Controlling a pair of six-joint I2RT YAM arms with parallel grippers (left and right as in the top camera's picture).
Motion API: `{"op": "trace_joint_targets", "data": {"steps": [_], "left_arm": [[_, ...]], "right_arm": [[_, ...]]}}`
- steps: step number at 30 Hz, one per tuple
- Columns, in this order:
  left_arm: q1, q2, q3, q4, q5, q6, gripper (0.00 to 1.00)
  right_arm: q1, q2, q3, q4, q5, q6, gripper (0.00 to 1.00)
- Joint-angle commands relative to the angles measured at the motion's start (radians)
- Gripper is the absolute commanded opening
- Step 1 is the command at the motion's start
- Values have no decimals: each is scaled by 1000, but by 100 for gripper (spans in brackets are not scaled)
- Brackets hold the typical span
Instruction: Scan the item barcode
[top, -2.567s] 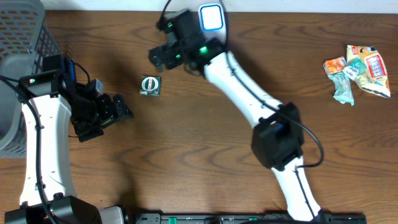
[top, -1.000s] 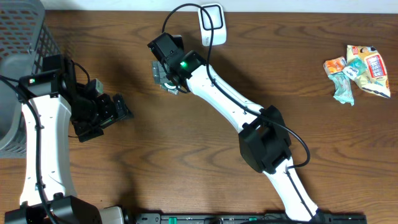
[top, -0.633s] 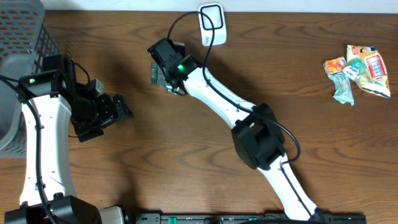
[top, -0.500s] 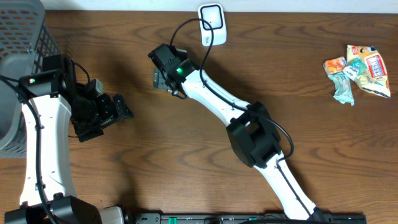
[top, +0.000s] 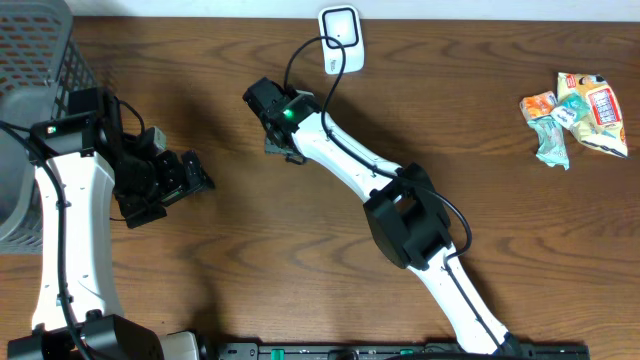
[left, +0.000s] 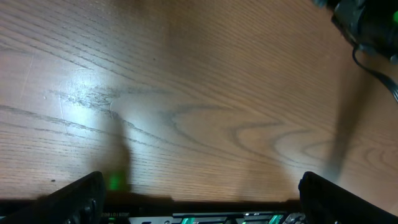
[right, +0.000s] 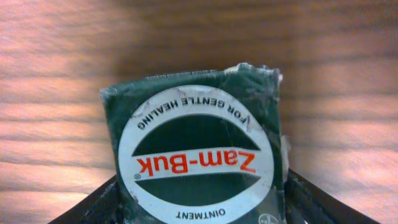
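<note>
Green on brown grain.
The dark green square ointment packet (right: 196, 162) carries a white round label with red lettering; the brown wood-grain desk (top: 250, 250) shows pale streaks; the crinkled snack wrappers (top: 577, 115) are orange, yellow and teal.

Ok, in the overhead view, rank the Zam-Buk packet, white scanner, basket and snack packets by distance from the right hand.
1. Zam-Buk packet: directly beneath it.
2. White scanner: table's top edge.
3. Basket: far left corner.
4. Snack packets: far right.

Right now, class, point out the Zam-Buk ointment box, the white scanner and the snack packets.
Zam-Buk ointment box (right: 196, 163): right wrist view, round label.
white scanner (top: 340, 22): overhead view, top face.
snack packets (top: 598, 108): overhead view, rightmost packet.
</note>
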Motion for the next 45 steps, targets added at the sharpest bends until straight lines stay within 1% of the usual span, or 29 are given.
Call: {"op": "trace_joint_targets", "data": {"steps": [1,4,7,10,13,14,15,16,17,20,23,26,27,28,30,33,35,38,40,42,43,45], "left_arm": [[-2,0,2,-4,-2,-5,98],[-2,0,2,-4,-2,-5,98],[-2,0,2,-4,-2,-5,98],[-2,0,2,-4,-2,-5,98],[-2,0,2,-4,-2,-5,97],[-2,0,2,-4,-2,-5,98],[-2,0,2,-4,-2,-5,98],[-2,0,2,-4,-2,-5,98],[-2,0,2,-4,-2,-5,98],[-2,0,2,-4,-2,-5,97],[-2,0,2,-4,-3,-5,98],[-2,0,2,-4,-2,-5,98],[-2,0,2,-4,-2,-5,98],[-2,0,2,-4,-2,-5,98],[-2,0,2,-4,-2,-5,98],[-2,0,2,-4,-2,-5,98],[-2,0,2,-4,-2,-5,98],[-2,0,2,-4,-2,-5,98],[-2,0,2,-4,-2,-5,98],[-2,0,2,-4,-2,-5,97],[-2,0,2,-4,-2,-5,98],[-2,0,2,-4,-2,-5,98]], "right_arm": [[1,-21,-3,-82,8,-44,67],[10,-60,-3,-188,26,-87,65],[17,-89,-3,-272,48,-171,64],[16,-95,-3,-305,101,-260,66],[5,-97,2,-266,148,-385,73],[1,-97,7,-225,133,-503,79],[-3,-97,11,-184,116,-611,95],[-4,-97,12,-162,105,-663,99],[-5,-97,12,-135,96,-716,99],[-33,-96,12,-105,68,-729,99],[-75,-95,11,-86,-78,-729,99],[-131,-95,-14,-20,-252,-730,99],[-145,-95,-28,1,-284,-730,97],[-157,-95,-50,29,-346,-751,96],[-161,-95,-81,50,-404,-797,96],[-153,-95,-114,53,-338,-800,94],[-150,-95,-143,63,-258,-800,90],[-150,-95,-163,68,-246,-800,85],[-148,-95,-168,64,-242,-801,70],[-147,-96,-166,60,-233,-800,60],[-147,-97,-162,50,-231,-784,57],[-147,-97,-154,19,-227,-746,57]]}}
